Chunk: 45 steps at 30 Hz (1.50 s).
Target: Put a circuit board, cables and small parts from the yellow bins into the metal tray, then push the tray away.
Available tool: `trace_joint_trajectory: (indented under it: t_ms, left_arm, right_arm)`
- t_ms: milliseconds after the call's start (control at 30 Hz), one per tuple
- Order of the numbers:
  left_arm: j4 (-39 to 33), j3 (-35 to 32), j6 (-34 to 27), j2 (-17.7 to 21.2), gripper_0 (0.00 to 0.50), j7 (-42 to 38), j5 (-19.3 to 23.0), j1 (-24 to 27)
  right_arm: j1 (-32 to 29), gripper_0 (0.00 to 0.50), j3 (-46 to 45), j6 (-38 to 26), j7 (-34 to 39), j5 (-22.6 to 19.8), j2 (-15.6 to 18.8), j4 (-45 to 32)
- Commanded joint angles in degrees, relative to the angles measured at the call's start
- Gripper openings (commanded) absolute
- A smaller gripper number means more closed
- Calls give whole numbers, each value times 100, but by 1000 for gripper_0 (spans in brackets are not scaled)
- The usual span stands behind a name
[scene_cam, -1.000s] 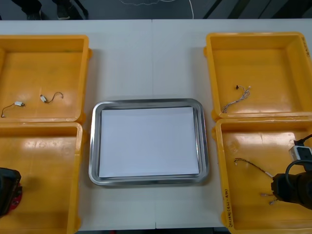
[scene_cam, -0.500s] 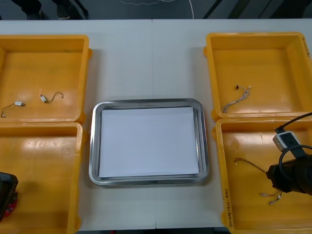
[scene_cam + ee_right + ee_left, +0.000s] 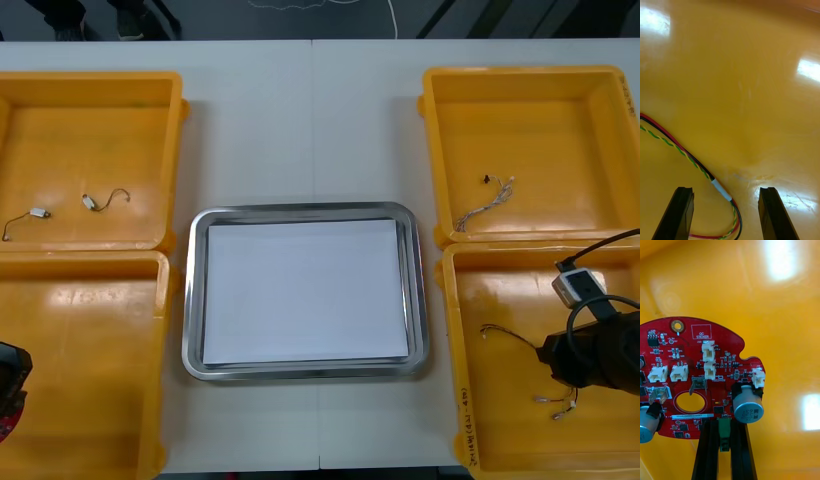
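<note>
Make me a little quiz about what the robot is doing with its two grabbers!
1. True or false: the left gripper is shut on the red circuit board.
2. Pick one: what lies between the open fingers of the right gripper? A) a cable B) a spoon C) a ball
3. Count: how many cables lie in the metal tray?

Key: 1 true. 2 A. 3 zero.

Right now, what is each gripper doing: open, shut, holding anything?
Left gripper: jaws shut on the red circuit board.
Right gripper: jaws open, holding nothing, above a cable in the near right bin.
</note>
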<state>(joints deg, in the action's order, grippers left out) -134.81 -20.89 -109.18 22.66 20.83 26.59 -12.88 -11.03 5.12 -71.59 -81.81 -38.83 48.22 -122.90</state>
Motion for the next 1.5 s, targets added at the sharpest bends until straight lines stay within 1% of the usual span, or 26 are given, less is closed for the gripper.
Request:
trace_joint_trajectory:
  t_ms: [33,267,333,467,600,800,900,1000,1067,1100,1133,1167,1267,1300,1367,1400,1467,1500]
  left_arm:
    - [-414,24,-82,257,0,202,31,400]
    - [-792,120,-82,406,0,334,49,611]
    - [-880,120,-82,511,0,395,92,655]
    - [-924,94,-82,793,0,782,259,796]
    - [-924,-64,-82,1100,0,1195,646,971]
    - [-924,-73,-82,1461,0,1679,1156,1121]
    - [-924,-55,-82,1672,0,1942,1543,1253]
    - [-924,6,-82,1883,0,2057,1824,1376]
    - [-924,112,-82,2173,0,2083,2132,1481]
    - [-924,138,-82,2234,0,2092,2193,1508]
    - [-924,226,-82,2401,0,2092,2369,1596]
    - [-915,279,-82,2489,0,2092,2466,1639]
    - [-871,437,-82,2691,0,2127,2799,1850]
    - [-871,463,-82,2717,0,2136,2852,1886]
    - [-854,577,-82,2788,0,2188,3037,2053]
    - [-836,639,-82,2823,0,2224,3151,2158]
    - [-836,727,-82,2832,0,2267,3283,2263]
    - [-828,753,-82,2841,0,2276,3336,2299]
  right_arm:
    - [145,500,-187,31,-406,121,-269,47]
    - [128,500,-187,31,-529,139,-331,222]
    - [128,500,-213,31,-573,156,-383,275]
    - [128,500,-222,31,-635,139,-419,328]
    - [128,500,-213,31,-670,112,-436,346]
    - [128,500,-213,31,-696,59,-454,433]
    - [128,500,-213,49,-714,24,-454,513]
    - [128,500,-213,75,-749,7,-471,609]
    - [128,500,-222,84,-793,-11,-471,680]
    - [128,500,-213,84,-802,-11,-471,688]
    - [128,500,-222,84,-828,-20,-471,697]
    - [128,500,-213,84,-837,-20,-471,697]
    - [128,500,-213,84,-846,-37,-471,697]
    - [128,500,-213,84,-846,-37,-471,697]
    - [128,456,-213,84,-854,-55,-480,697]
    - [128,370,-213,93,-863,-72,-480,697]
    - [128,255,-213,93,-863,-90,-471,697]
    - [128,217,-222,84,-863,-99,-480,697]
